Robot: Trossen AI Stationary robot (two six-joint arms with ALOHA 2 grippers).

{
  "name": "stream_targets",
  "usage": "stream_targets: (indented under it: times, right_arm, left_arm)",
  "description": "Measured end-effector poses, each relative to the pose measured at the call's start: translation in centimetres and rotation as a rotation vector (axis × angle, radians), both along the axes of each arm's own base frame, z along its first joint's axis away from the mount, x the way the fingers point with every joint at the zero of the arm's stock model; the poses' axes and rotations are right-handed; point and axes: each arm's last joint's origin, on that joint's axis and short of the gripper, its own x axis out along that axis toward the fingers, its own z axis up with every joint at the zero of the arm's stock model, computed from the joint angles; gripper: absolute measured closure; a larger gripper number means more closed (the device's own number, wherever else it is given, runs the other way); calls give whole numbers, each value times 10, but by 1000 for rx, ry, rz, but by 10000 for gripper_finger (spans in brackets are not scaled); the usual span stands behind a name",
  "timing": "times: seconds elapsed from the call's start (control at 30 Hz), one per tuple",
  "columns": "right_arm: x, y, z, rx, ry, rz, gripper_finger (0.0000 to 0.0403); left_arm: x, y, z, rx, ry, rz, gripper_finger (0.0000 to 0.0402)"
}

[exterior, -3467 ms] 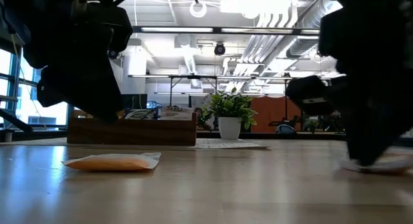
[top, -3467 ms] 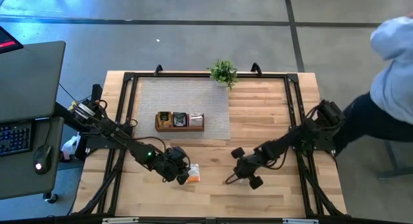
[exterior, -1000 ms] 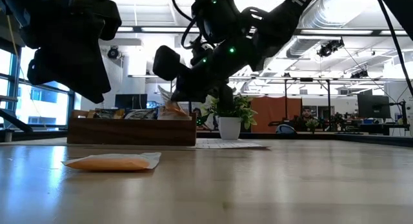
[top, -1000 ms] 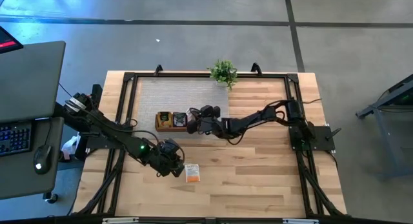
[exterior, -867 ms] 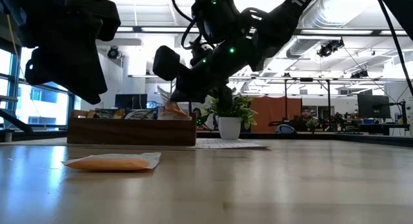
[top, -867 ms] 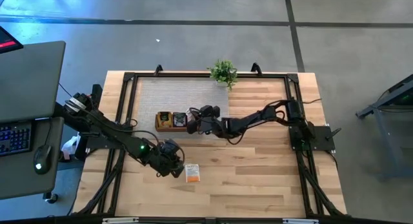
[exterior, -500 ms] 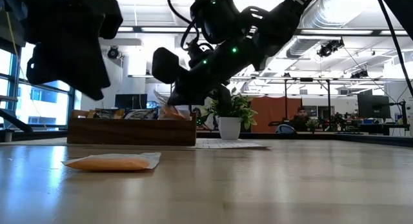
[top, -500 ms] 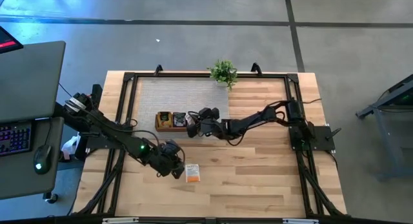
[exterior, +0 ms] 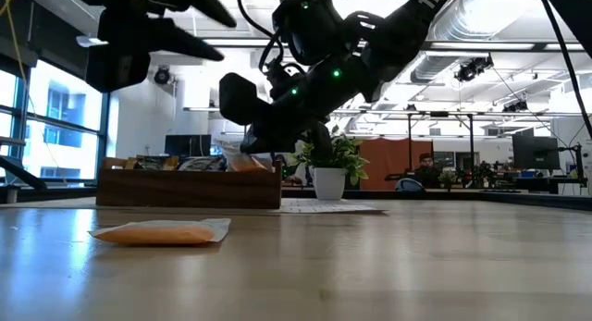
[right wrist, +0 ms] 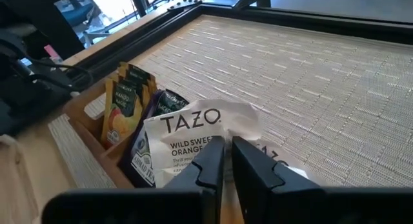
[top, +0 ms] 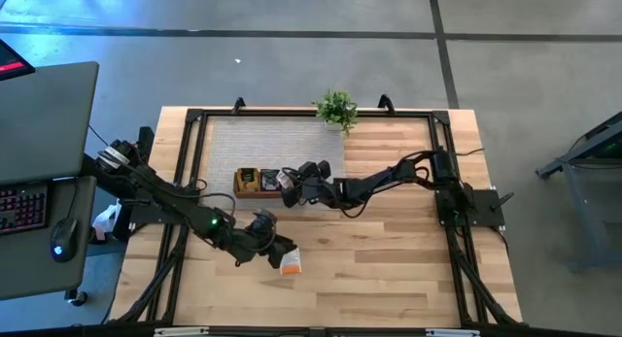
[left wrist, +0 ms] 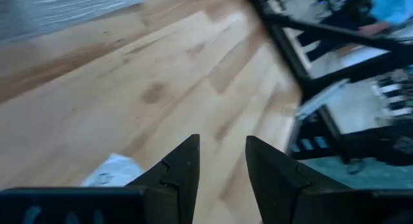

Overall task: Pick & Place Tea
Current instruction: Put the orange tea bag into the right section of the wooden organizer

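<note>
A brown wooden tray point(top: 255, 183) stands on a grey mat and holds dark tea sachets point(right wrist: 129, 98) upright in its compartments. My right gripper point(top: 288, 185) reaches from the table's right over the tray's right-hand compartment, shut on a white-and-orange sachet point(right wrist: 193, 130). Another orange-and-white sachet point(top: 290, 262) lies flat on the bare wood near the front; it also shows in the low view point(exterior: 162, 231). My left gripper point(top: 275, 246) hovers open just left of it, its fingers point(exterior: 199, 45) raised well above the table and touching nothing. My right gripper pinches the white-and-orange sachet at its edge point(right wrist: 224, 140) between the two fingers. The fingers come from the table's right, slanting down. The sachet stands tilted in the tray's right-hand compartment, leaning against the dark sachets beside it.
A small potted plant point(top: 336, 109) stands at the far edge of the mat point(top: 277, 148). A black frame point(top: 194, 123) runs around the table. Bare wood lies between the tray and the near edge.
My left gripper has tipped its fingers upward and risen a little, away from the sachet on the table, staying open. My right gripper has risen and carried the sachet it holds from the front of the table across into the tray's right-hand compartment.
</note>
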Motion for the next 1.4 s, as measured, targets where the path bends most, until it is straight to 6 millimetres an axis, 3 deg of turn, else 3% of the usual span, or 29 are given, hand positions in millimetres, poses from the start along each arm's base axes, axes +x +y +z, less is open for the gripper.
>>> stream_targets:
  times: [0.77,1.17,1.4]
  right_arm:
    - [-1,0,-2,10,17,-6,359]
    - [-3,-34,-2,8,13,-89,359]
    - [0,-28,-1,85,-18,21,362]
  left_arm:
    - [-1,0,-2,1,30,-29,277]
    - [-1,-1,-2,-9,36,-46,277]
    - [-1,-1,-2,-9,36,-45,277]
